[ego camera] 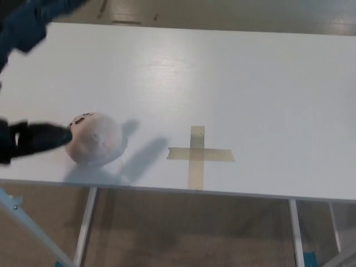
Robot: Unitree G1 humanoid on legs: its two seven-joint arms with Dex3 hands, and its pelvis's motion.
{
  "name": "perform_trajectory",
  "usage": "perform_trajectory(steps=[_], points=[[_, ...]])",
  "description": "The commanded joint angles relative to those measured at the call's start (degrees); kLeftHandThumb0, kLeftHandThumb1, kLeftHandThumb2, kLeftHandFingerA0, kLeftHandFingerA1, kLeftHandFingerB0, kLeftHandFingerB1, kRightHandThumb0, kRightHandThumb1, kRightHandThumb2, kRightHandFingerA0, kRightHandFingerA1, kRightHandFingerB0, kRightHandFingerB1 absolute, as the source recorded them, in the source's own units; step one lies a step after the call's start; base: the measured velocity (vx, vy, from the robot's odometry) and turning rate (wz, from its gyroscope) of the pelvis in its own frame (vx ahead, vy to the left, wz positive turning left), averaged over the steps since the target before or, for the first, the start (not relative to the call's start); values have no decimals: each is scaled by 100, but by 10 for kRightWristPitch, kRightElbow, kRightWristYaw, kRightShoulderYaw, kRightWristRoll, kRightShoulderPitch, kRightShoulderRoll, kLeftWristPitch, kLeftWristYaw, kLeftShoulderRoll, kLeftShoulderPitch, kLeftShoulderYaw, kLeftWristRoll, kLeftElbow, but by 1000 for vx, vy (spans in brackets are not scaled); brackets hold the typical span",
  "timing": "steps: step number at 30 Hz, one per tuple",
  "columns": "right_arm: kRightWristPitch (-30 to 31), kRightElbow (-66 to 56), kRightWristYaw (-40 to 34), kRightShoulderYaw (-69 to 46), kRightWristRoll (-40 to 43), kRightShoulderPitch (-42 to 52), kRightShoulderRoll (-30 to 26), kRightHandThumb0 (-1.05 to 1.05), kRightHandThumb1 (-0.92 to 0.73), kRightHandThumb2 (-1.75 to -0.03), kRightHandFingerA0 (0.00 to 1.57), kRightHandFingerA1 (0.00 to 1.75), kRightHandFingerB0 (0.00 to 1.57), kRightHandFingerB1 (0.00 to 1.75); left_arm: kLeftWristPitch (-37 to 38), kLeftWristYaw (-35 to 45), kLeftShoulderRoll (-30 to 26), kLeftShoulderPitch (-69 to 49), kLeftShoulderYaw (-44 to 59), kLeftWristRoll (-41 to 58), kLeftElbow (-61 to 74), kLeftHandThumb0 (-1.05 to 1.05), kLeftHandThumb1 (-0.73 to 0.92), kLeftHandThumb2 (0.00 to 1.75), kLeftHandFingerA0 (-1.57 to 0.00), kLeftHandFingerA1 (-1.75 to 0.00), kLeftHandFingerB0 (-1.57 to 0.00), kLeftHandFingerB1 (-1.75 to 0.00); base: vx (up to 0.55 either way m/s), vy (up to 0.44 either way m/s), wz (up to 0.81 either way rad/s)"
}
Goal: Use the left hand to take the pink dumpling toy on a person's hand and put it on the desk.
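Dumpling toy (93, 139) sitting near surface (250, 83) front edge, 9 o'clock of tape cross (197, 154); left hand (28, 139) spread wide, holding nothing, whether a fingertip touches toy unclear; room lying open 3 o'clock.

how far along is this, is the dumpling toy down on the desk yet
Mostly done, by the look of it. The pink dumpling toy sits on the white desk, left of the tape cross, and no person's hand shows. In hand: the left hand is open; whether a fingertip touches the toy is unclear. Left: only drawing that hand back.
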State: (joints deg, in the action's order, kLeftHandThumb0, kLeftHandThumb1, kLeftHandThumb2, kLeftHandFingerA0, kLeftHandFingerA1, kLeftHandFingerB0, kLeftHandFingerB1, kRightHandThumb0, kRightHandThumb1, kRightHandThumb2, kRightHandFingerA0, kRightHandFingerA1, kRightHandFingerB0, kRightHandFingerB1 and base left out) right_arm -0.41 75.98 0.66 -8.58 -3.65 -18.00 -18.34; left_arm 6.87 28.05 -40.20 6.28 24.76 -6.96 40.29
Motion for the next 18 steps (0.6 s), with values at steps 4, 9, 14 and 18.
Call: perform_trajectory(steps=[4, 9, 14, 18], points=[[15, 9, -3, 10, -10, 32, 7, -25, -70, -61, 62, 44, 52, 42, 40, 142, 68, -305, 83, 360, 105, -64, 50, 78, -14, -41, -24, -40, 0, 0, 0], [9, 9, 2, 16, -13, 38, 7, -22, -70, -61, 63, 45, 52, 42, 109, 126, 138, -441, -10, 255, 35, -61, 50, 76, -16, -41, -24, -40, 0, 0, 0], [6, 11, -1, 21, -17, 50, 10, -23, -70, -61, 64, 45, 53, 42, 172, 97, 168, -484, -69, 148, -91, -54, 60, 58, -24, -33, -34, -31, 0, 0, 0], [5, 11, -3, 24, -17, 59, 10, -21, -71, -61, 65, 45, 54, 43, 191, 54, 169, -471, -110, 55, -211, -54, 60, 58, -29, -34, -35, -32, 0, 0, 0]])
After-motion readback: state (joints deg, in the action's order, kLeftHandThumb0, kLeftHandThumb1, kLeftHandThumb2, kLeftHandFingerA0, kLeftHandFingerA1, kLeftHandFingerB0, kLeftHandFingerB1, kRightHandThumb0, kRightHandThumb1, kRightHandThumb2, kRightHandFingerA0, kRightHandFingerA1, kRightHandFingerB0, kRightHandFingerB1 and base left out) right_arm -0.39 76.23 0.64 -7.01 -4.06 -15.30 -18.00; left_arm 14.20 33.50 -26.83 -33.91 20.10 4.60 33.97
